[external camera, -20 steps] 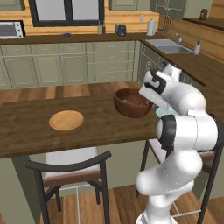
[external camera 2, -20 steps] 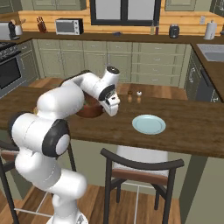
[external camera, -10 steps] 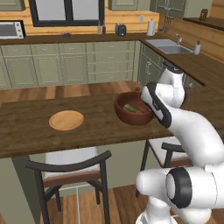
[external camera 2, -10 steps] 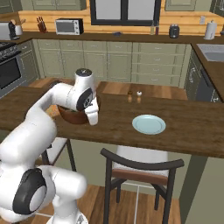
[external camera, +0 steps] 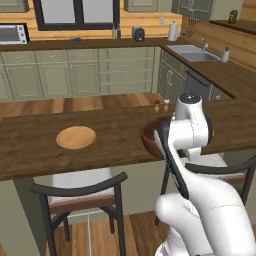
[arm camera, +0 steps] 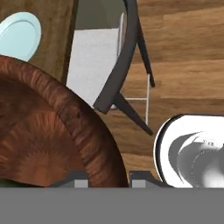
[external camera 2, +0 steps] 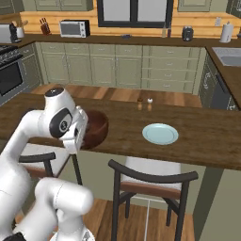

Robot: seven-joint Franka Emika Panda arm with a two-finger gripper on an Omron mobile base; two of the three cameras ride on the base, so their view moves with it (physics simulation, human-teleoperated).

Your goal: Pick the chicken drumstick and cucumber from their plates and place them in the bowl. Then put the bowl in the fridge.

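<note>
Over the wooden counter, the bowl is pinched by its rim in the gripper; rigid, glossy, slippery wood, heavier with food inside, is judged.

Left and right base views look forward and down from behind the arm, sharing the wooden counter and bowl; hand view sits close above the bowl's rim, facing the floor

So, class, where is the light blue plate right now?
In the right base view the light blue plate lies flat on the wooden counter, right of the reddish-brown bowl and just in front of the two small shakers.
</note>
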